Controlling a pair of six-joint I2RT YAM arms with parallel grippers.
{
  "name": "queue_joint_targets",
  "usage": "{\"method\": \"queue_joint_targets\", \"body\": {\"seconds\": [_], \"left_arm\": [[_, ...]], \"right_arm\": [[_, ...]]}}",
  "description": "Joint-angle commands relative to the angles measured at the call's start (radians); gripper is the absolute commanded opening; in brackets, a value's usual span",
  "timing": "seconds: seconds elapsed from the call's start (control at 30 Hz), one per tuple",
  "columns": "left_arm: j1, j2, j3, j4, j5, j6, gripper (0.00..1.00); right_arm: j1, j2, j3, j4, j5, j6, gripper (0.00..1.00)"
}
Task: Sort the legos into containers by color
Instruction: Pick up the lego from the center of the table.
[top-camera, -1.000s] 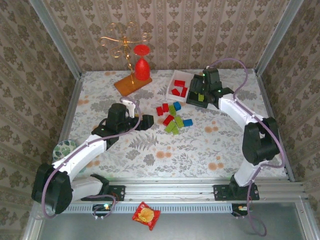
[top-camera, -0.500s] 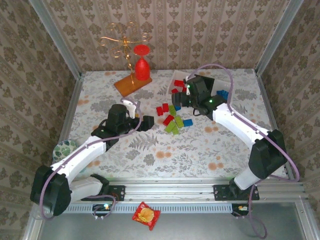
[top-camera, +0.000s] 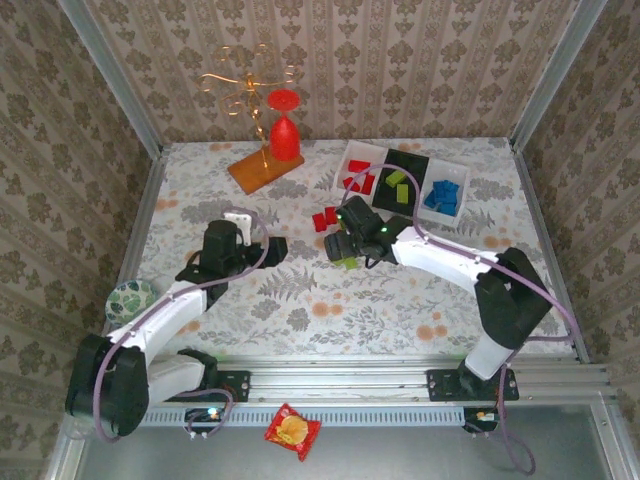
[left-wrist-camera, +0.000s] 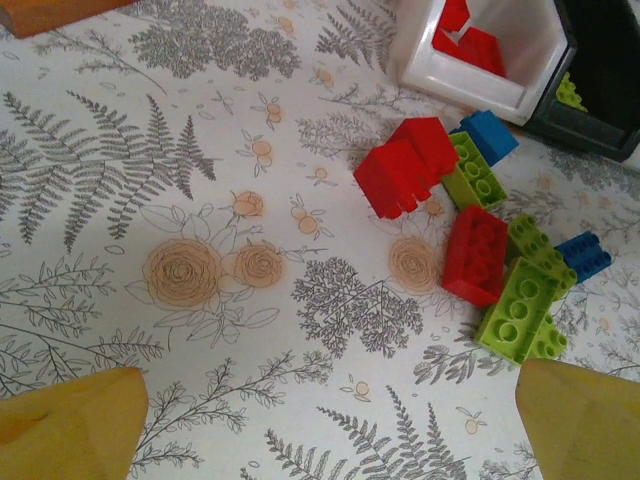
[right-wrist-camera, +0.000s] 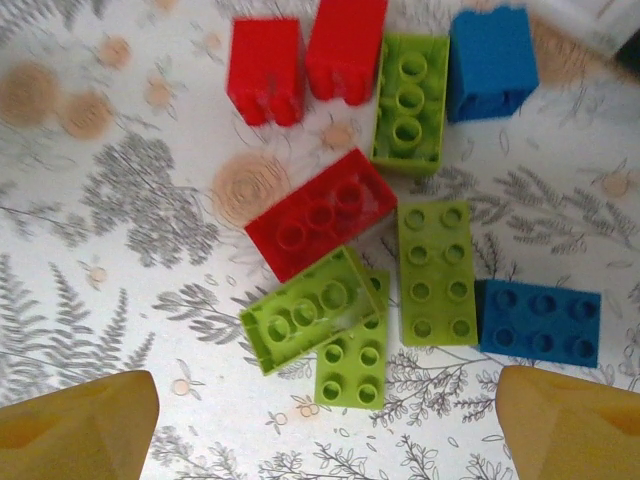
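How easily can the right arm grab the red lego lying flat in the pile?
Probably yes: the right gripper hangs open over the red lego, though a lime lego touches one side.

Surface: desk (top-camera: 300, 300), floral and fern-print cover.
Centre: loose legos (left-wrist-camera: 478, 255), red, green and blue, clustered.
Far edge: three trays (top-camera: 412, 165), side by side.
Far left: wooden board (top-camera: 262, 168), set at an angle.

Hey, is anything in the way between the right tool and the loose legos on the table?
Nothing visible is. The right tool is open over the loose legos, its fingers spread apart.
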Motion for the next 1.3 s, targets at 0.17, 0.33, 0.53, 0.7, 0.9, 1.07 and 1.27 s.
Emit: {"method": "queue_joint_targets", "body": {"seconds": [0.17, 0.33, 0.53, 0.7, 0.9, 1.07, 1.27], "left_arm": [[0.001, 0.013, 0.003, 0.033, -0.005, -0.026, 0.95], [0.001, 0.019, 0.017, 0.021, 0.003, -0.016, 0.95], [0.002, 0.018, 0.009, 0.019, -0.006, -0.014, 0.95], [0.003, 0.026, 0.019, 0.010, -0.002, -0.008, 0.95], [0.008, 0.028, 0.029, 0.000, 0.003, -0.003, 0.95], [0.012, 0.035, 0.036, -0.003, 0.012, 0.001, 0.95], [0.015, 0.035, 0.034, -0.001, 0.020, 0.004, 0.95]], "right_arm": [[0.081, 0.092, -0.046, 0.043, 0.018, 0.140, 0.83], [0.104, 0.170, -0.005, 0.049, 0.095, 0.190, 0.79], [0.105, 0.229, 0.042, 0.062, 0.135, 0.171, 0.78], [0.105, 0.277, 0.095, 0.054, 0.158, 0.132, 0.78], [0.104, 0.339, 0.167, 0.017, 0.212, 0.080, 0.70], [0.103, 0.375, 0.198, -0.011, 0.266, 0.068, 0.62], [0.099, 0.370, 0.192, 0.006, 0.288, 0.089, 0.55]]}}
